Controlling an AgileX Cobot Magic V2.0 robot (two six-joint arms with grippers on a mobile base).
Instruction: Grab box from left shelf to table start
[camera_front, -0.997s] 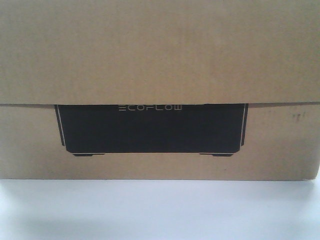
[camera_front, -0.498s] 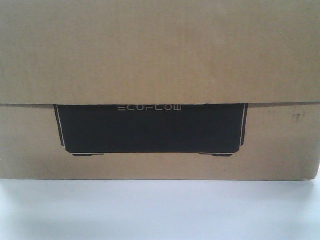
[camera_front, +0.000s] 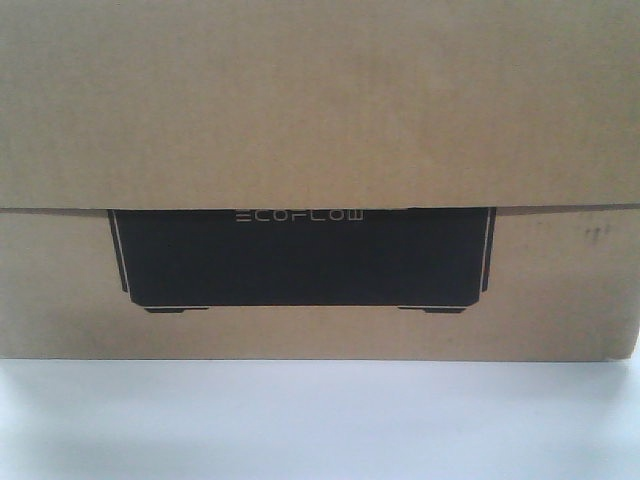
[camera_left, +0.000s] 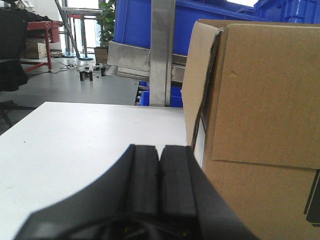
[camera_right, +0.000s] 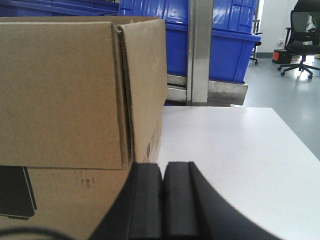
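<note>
The brown cardboard box (camera_front: 320, 120) with a black "ECOFLOW" panel stands on the white table (camera_front: 320, 420) and fills the front view. In the left wrist view the box (camera_left: 260, 100) is to the right of my left gripper (camera_left: 160, 147), which is shut and empty beside the box's left end. In the right wrist view the box (camera_right: 65, 85) is to the left of my right gripper (camera_right: 163, 164), also shut and empty at the box's right end. The metal shelf post (camera_left: 162, 55) stands behind the table (camera_left: 90, 135).
Blue plastic bins (camera_right: 220, 40) sit on the rack behind the table (camera_right: 235, 145). A steel rail (camera_left: 127, 55) runs under them. An office chair (camera_right: 302, 35) stands on the grey floor at far right; red-framed furniture (camera_left: 42, 30) at far left.
</note>
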